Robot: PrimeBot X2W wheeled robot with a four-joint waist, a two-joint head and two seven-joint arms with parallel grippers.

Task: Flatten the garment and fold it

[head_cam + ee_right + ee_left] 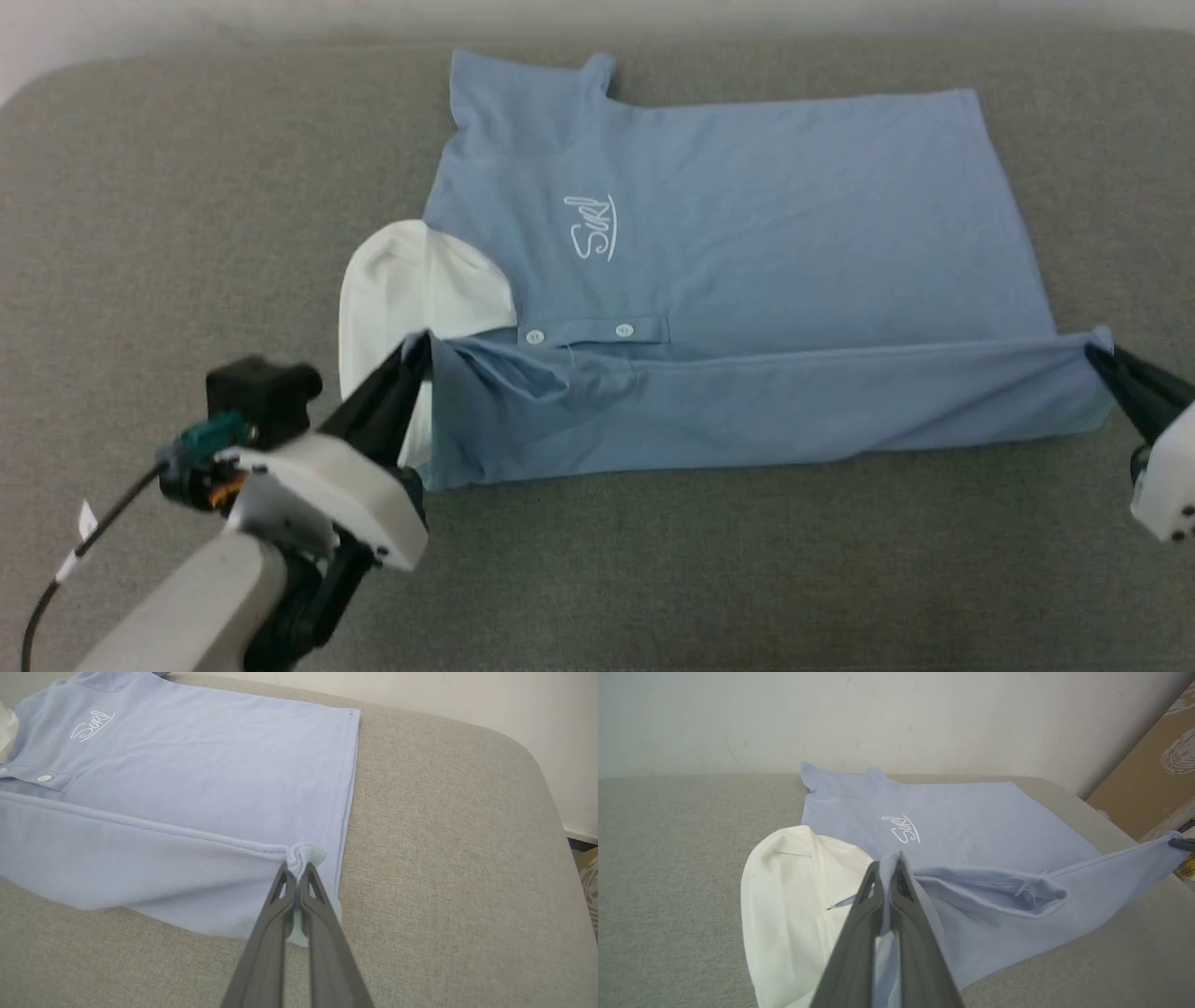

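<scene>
The garment (747,233), a light blue polo shirt, lies sideways on the grey table with its white collar (401,289) at the left and white script on the chest. Its near long edge is lifted off the table and stretched taut between both grippers. My left gripper (422,347) is shut on the garment (971,835) at the end of the near sleeve; the pinched cloth shows at its tips (889,863). My right gripper (1094,353) is shut on the hem corner (303,854) of the garment (187,779).
The grey padded table (653,579) has free room in front of and to the left of the shirt. A pale wall runs behind its far edge. Brown cardboard (1143,779) stands beyond the table's right corner.
</scene>
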